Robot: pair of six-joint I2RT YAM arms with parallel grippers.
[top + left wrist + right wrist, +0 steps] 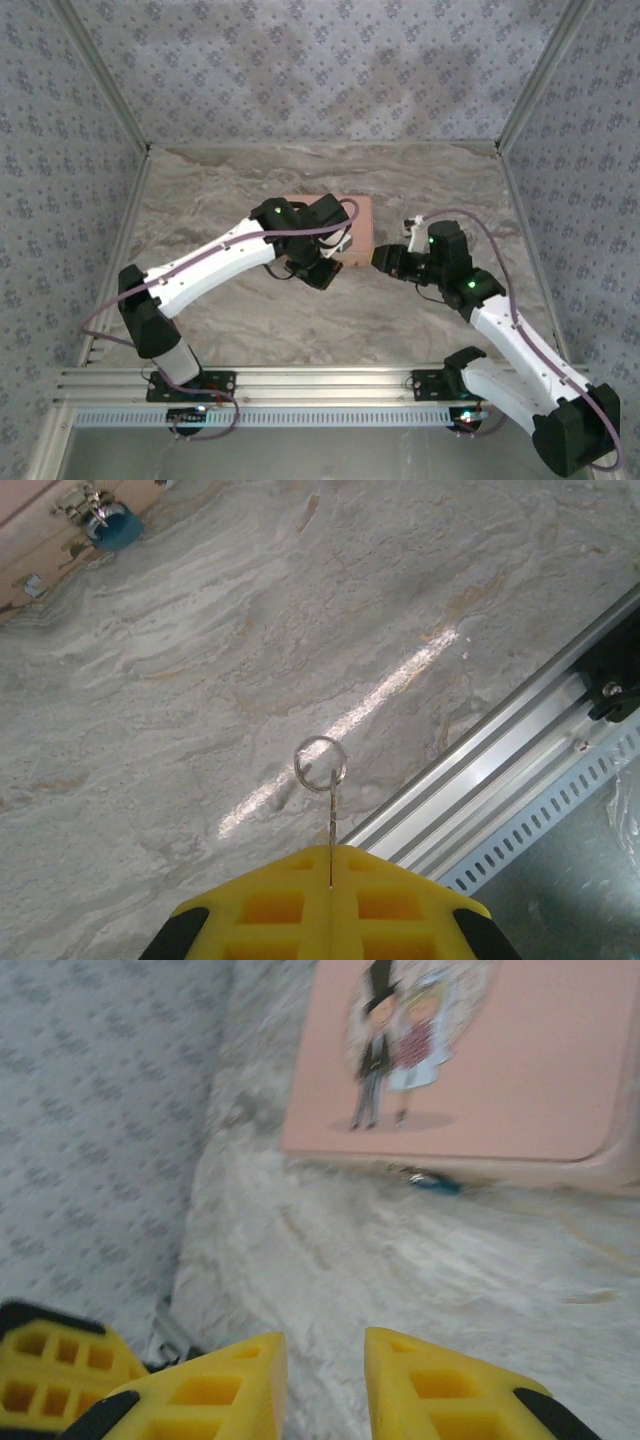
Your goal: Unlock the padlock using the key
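**Top external view.** Marbled desk [250, 180], walled on three sides. Pink box [358, 225] is set near the desk's middle. Left claw [318, 272] is held at the box's near edge. Right claw [383, 258] is held just beside the box's right near corner. Of the two, the right claw is judged the nearer to the lock side. The padlock itself is too small to be made out here.

**Left wrist view.** The left claw [331, 865] is clamped on the key [331, 815], which is seen edge-on. Its long axis runs straight out from the pads, with the key ring [320, 763] outermost. The blade is not made out. The padlock [108, 522], blue-bodied, hangs at the box's edge, ahead and off to the left, well apart. Passing the key to the right claw is judged the need.

**Right wrist view.** The right claw [325, 1360] is narrowly parted, with nothing held. The padlock [435, 1182] is seen under the box's near edge, ahead and slightly right.
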